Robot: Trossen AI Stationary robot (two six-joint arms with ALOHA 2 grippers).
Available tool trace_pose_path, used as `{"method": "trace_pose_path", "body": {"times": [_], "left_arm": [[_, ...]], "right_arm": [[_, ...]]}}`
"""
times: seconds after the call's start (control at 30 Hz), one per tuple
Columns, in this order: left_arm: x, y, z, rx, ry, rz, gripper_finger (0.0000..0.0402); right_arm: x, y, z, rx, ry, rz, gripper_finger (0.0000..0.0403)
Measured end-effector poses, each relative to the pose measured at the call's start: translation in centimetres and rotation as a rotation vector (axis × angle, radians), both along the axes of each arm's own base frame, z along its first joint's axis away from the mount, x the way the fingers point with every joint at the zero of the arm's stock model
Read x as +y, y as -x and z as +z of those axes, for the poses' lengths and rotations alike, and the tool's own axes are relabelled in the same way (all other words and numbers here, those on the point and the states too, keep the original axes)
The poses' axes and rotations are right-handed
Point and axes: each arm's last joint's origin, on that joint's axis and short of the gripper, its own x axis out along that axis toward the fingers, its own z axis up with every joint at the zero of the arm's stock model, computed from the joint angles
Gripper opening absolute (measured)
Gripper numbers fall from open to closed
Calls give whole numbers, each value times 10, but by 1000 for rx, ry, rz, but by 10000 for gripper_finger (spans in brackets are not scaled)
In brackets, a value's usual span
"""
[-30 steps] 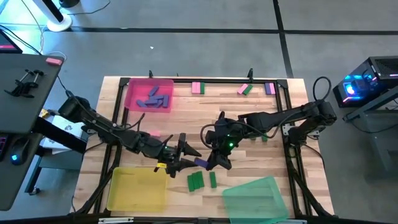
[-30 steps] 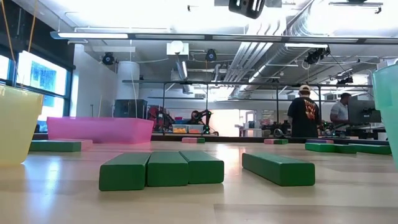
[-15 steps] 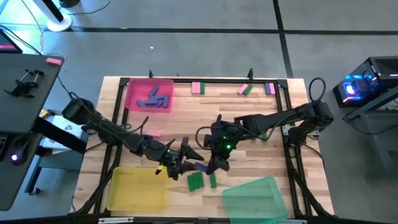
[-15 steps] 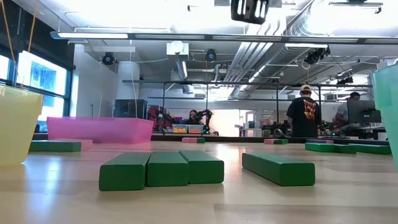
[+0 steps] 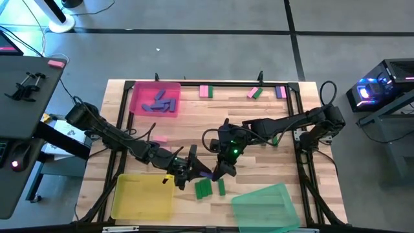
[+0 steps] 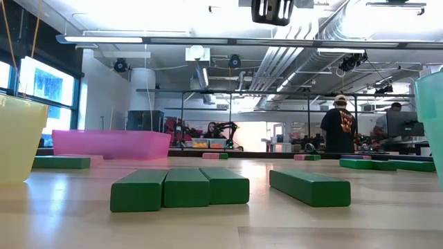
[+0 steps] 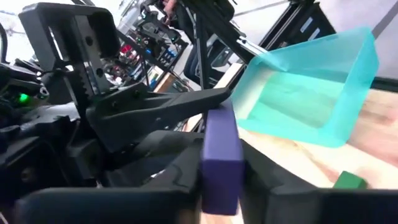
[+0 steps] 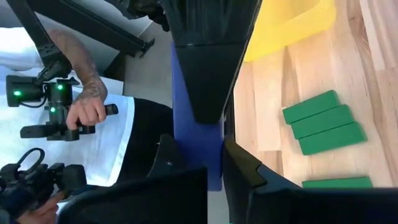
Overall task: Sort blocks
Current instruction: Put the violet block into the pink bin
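Wooden counter carries a pink tray upper left, yellow tray lower left, green tray lower right, green blocks low centre.

Green blocks (four, close together) crowd the bare wood between the trays.

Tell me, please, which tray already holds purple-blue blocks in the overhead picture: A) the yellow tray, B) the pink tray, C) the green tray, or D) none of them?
B: in the high view several purple-blue blocks lie inside the pink tray at the table's far left, while the yellow tray and the green tray show no blocks in them.
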Motion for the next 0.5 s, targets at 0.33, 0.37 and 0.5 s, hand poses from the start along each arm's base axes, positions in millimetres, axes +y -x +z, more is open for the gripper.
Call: {"method": "trace_pose_path", "body": {"times": [0.33, 0.37, 0.5], "left_arm": [[-1, 4, -2, 39, -3, 104, 26], [-1, 6, -3, 50, -14, 123, 26], [4, 18, 0, 125, -4, 224, 26]], "right_arm": [[-9, -1, 5, 91, -83, -181, 98], [-12, 0, 7, 100, -95, -193, 113], [-22, 8, 22, 67, -136, -165, 159]]}}
